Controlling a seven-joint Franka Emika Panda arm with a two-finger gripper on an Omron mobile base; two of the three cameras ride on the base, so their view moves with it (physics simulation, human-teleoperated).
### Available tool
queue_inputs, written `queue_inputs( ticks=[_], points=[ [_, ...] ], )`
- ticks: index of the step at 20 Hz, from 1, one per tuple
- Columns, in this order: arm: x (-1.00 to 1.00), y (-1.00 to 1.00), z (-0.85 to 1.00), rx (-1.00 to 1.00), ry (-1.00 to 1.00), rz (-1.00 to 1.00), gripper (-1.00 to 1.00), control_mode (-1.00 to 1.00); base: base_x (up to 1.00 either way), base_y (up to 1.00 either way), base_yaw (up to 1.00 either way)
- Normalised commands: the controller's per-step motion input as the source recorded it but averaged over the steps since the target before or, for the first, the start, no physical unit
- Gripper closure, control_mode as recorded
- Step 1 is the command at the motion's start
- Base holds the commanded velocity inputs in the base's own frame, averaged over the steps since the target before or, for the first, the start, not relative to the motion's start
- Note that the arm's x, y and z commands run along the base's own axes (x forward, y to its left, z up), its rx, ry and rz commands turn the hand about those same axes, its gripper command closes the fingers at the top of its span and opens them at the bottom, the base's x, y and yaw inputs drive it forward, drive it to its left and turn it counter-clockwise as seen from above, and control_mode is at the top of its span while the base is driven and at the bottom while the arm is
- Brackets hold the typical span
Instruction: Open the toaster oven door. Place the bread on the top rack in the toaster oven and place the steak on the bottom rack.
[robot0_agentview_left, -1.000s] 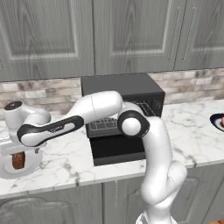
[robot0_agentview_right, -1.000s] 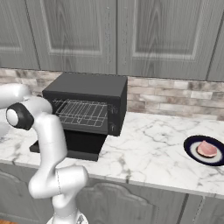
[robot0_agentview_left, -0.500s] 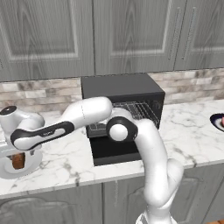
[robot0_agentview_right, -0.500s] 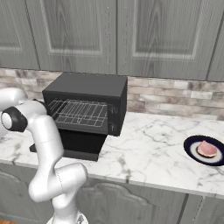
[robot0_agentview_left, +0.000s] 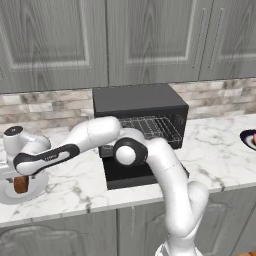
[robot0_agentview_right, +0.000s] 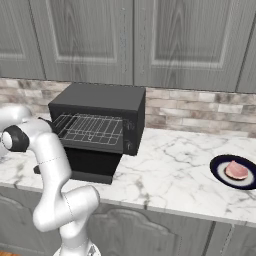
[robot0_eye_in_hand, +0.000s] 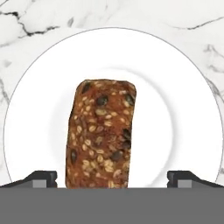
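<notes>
The bread (robot0_eye_in_hand: 101, 133), a dark seeded loaf piece, lies on a white plate (robot0_eye_in_hand: 175, 87) at the counter's left end. My gripper (robot0_eye_in_hand: 113, 179) hangs open just above it, with one fingertip (robot0_eye_in_hand: 37, 178) on each side of the loaf and neither touching it. In the left base view the bread (robot0_agentview_left: 21, 184) sits under my hand. The toaster oven door (robot0_agentview_left: 125, 175) lies folded down flat. A silver wire rack (robot0_agentview_right: 92, 129) shows inside the oven (robot0_agentview_right: 100, 100); I cannot separate the top rack from the bottom rack. The pinkish steak (robot0_agentview_right: 236, 170) rests on a dark plate (robot0_agentview_right: 220, 175) far right.
The arm stretches left across the front of the oven (robot0_agentview_left: 137, 102), with its elbow (robot0_agentview_left: 127, 152) over the lowered door. Grey wall cabinets (robot0_agentview_left: 125, 40) hang above. Bare marble counter (robot0_agentview_right: 170, 170) lies between the oven and the steak plate.
The arm has shifted slightly left, and the hand has come down a little over the bread plate. The oven door and racks have not moved.
</notes>
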Motion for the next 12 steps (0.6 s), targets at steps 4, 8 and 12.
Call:
queue_inputs(
  ticks=[4, 8, 12],
  points=[
    [0.22, 0.21, -0.11, 0.01, 0.00, 0.00, -1.00, -1.00, 0.00, 0.00, 0.00],
    [0.04, 0.01, -0.27, 0.00, 0.00, 0.00, -1.00, -1.00, 0.00, 0.00, 0.00],
    [0.00, 0.01, -0.14, 0.00, 0.00, 0.00, 1.00, -1.00, 0.00, 0.00, 0.00]
  ],
)
